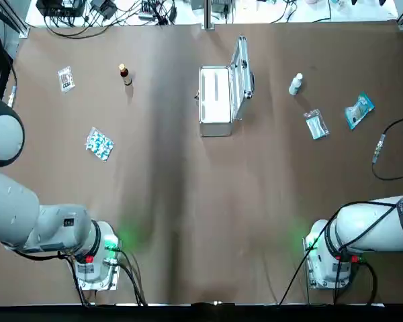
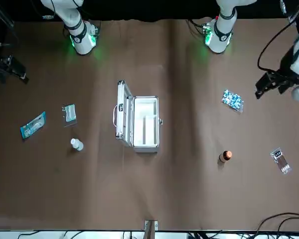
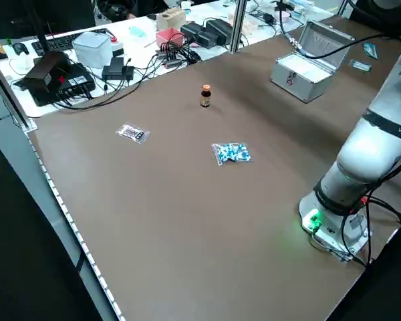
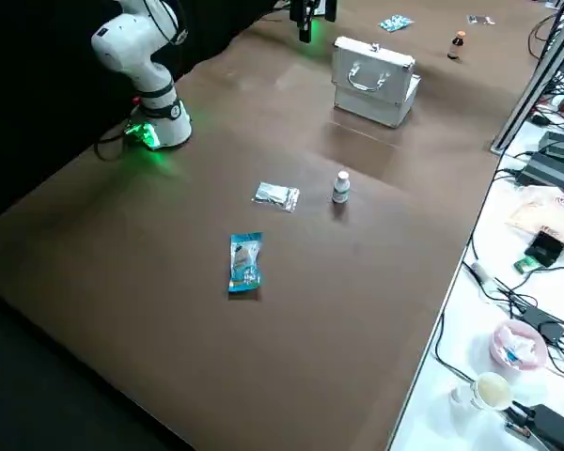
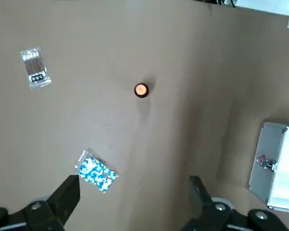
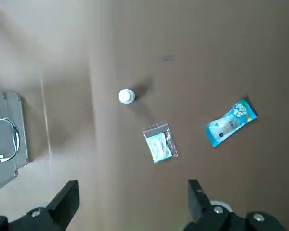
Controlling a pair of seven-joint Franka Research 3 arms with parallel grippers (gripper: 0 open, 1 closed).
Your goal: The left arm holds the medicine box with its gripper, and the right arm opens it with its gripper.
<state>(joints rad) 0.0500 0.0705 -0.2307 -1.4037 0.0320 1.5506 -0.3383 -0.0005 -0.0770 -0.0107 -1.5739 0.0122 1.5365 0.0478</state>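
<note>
The silver medicine box (image 1: 215,102) stands at the table's far middle, open, with its lid (image 1: 242,66) upright on the robot's right side and a white, empty-looking inside (image 2: 145,123). Neither arm touches it. My left gripper (image 5: 132,199) hangs open high over the table's left part, with nothing between its fingers; the box (image 5: 279,168) shows far off to one side of it. Over the right part my right gripper (image 6: 131,197) is open too and holds nothing, and the lid's handle side (image 6: 7,139) shows at the edge of its view.
Left of the box lie a brown bottle with an orange cap (image 1: 125,74), a blue pill pack (image 1: 99,143) and a small sachet (image 1: 66,78). To its right are a white bottle (image 1: 295,83), a clear bag (image 1: 316,124) and a blue packet (image 1: 359,109). Cables run along the far edge.
</note>
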